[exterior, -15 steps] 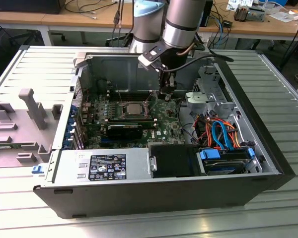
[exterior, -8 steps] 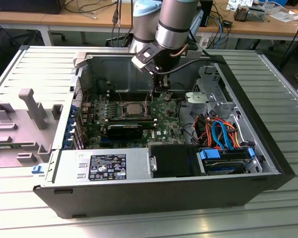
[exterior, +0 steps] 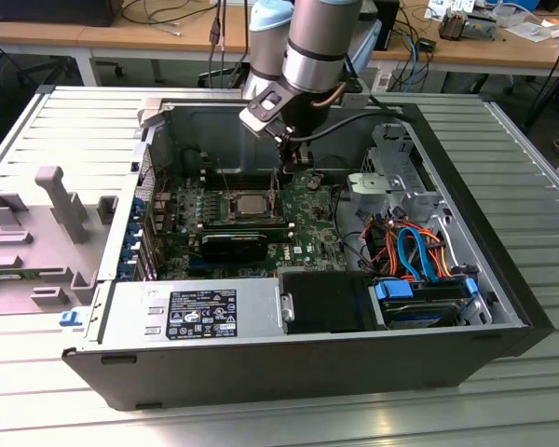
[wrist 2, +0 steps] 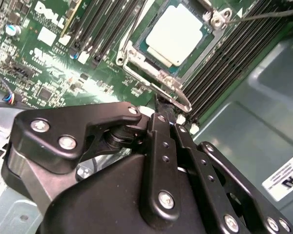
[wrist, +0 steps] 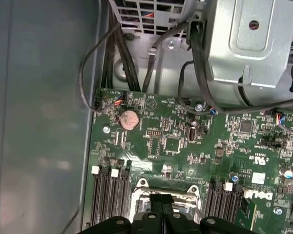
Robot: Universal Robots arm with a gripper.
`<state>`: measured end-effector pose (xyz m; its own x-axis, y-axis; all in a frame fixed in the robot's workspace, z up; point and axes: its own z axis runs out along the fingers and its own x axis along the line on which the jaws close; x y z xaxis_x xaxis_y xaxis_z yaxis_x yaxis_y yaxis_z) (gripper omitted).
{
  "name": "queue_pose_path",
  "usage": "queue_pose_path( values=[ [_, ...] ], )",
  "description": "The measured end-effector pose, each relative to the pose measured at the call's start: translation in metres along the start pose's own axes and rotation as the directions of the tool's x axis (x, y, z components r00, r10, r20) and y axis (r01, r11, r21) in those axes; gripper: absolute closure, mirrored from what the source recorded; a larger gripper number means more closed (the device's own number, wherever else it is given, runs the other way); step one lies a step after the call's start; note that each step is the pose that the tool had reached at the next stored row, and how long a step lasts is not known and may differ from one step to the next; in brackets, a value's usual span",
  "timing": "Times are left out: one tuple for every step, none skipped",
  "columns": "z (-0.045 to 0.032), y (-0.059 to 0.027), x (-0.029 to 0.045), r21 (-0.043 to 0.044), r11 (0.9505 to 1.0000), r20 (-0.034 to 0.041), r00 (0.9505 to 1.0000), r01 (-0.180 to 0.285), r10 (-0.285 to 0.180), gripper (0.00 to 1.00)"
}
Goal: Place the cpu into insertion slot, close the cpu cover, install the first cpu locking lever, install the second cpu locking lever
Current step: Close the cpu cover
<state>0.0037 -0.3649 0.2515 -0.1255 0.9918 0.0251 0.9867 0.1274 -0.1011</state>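
The black tool [wrist 2: 161,113] has its fingers pressed together; whether they hold anything cannot be told. Its tip sits by the thin silver wire lever [wrist 2: 178,96], just beside the flat silver-grey square chip [wrist 2: 178,34].

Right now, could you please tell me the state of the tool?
Tool: closed, at the edge of the cpu cover; whether it grips anything cannot be told.
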Motion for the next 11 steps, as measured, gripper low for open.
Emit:
queue_pose_path(
  values=[
    [0.0001,-0.0011,0.0001,-0.0001,1.0,0.0,1.0,0.0,0.0,0.89],
    [0.0003,-0.0025,0.0002,-0.0002,1.0,0.0,1.0,0.0,0.0,0.89],
    [0.0004,-0.0035,0.0003,-0.0003,1.0,0.0,1.0,0.0,0.0,0.89],
    [0.0005,-0.0053,0.0005,-0.0005,1.0,0.0001,1.0,0.0,0.0,0.89],
    [0.0009,-0.0072,0.0008,-0.0007,1.0,-0.0001,1.0,0.0,0.0,0.89],
    [0.0016,-0.0096,0.0011,-0.0009,1.0,-0.0004,1.0,0.0,0.0,0.89],
    [0.003,-0.0146,0.0016,-0.0009,1.0,-0.0001,1.0,0.0,0.0,0.89],
    [0.0051,-0.0202,0.0023,-0.0011,1.0,0.0,1.0,0.0,0.0,0.89],
    [0.0066,-0.0235,0.0027,-0.0013,1.0,0.0,1.0,0.0,0.0,0.89],
    [0.0082,-0.0272,0.0031,-0.0014,1.0,0.0002,1.0,0.0,0.0,0.89],
    [0.0112,-0.0331,0.0038,-0.0016,1.0,0.0001,1.0,0.0,0.0,0.89]
  ],
)
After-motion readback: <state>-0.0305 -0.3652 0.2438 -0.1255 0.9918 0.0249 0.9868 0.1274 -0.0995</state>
